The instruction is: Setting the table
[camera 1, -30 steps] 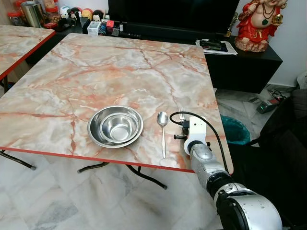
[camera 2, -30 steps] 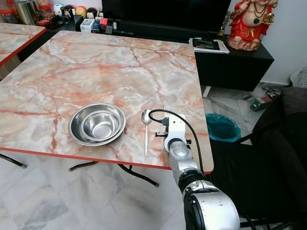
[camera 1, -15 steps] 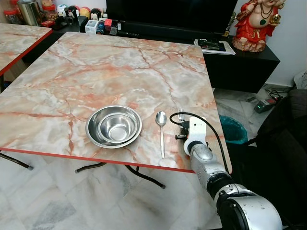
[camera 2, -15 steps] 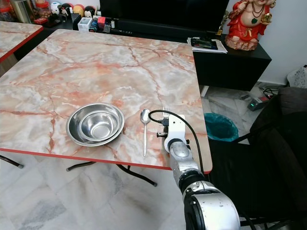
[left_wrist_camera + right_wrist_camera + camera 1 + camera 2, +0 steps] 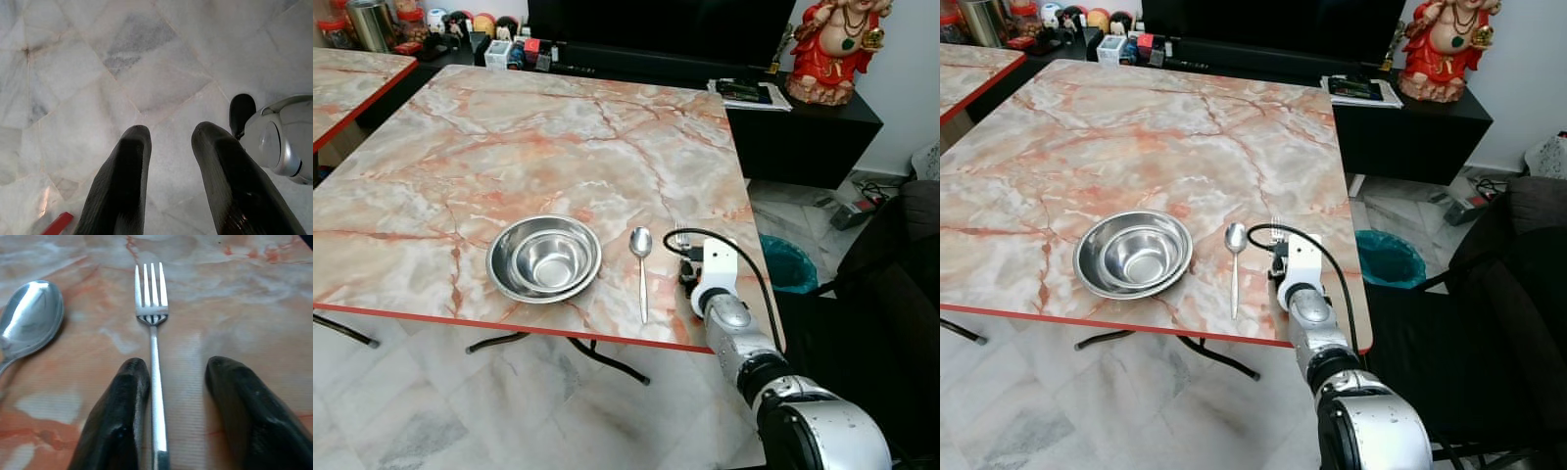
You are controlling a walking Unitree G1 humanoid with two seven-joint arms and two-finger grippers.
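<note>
A steel bowl (image 5: 544, 258) sits near the front edge of the marble table (image 5: 509, 147). A spoon (image 5: 641, 264) lies just right of the bowl, and a fork (image 5: 152, 328) lies flat to the right of the spoon. My right gripper (image 5: 177, 369) is low over the fork's handle and open, one finger on each side of it. The left finger (image 5: 124, 396) is close beside the handle. The fork's tines (image 5: 679, 235) stick out past my right wrist (image 5: 718, 269). My left gripper (image 5: 170, 137) hangs open over the floor tiles, holding nothing.
A green bin (image 5: 790, 264) stands on the floor right of the table, with a dark chair (image 5: 891, 294) beside it. Behind the table are a black cabinet (image 5: 803, 127) and a red statue (image 5: 837, 49). A second marble table (image 5: 352, 78) is at the far left.
The camera has shifted a little. My right wrist has turned slightly over the fork. Bowl, spoon and fork lie where they were.
</note>
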